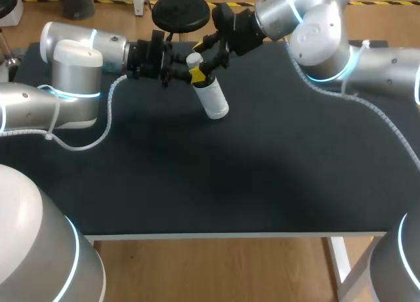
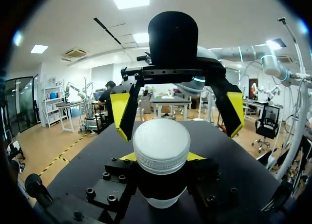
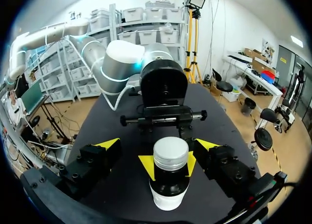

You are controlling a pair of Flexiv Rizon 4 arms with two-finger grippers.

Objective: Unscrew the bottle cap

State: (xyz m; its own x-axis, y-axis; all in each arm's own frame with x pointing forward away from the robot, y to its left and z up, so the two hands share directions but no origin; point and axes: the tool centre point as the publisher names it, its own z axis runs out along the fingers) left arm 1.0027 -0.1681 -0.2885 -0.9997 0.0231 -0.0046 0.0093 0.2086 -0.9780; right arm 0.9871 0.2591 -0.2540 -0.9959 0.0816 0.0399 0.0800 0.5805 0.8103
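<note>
A white bottle [image 1: 213,98] with a white screw cap [image 1: 194,59] is tilted over the back of the black table [image 1: 249,177]. My left gripper [image 1: 190,75] comes in from the left and is shut on the bottle's dark neck band just below the cap [image 2: 162,143]; its yellow tips press both sides [image 2: 162,158]. My right gripper [image 1: 202,58] comes from the back right and stands open with its fingers either side of the cap [image 3: 170,153], not touching it. In the right wrist view its yellow tips sit wide apart [image 3: 157,145].
The left arm's white cable [image 1: 108,111] loops over the table's left part. The right arm's cable [image 1: 387,128] slants across the table's back right part. The table's white front edge [image 1: 236,236] lies near me.
</note>
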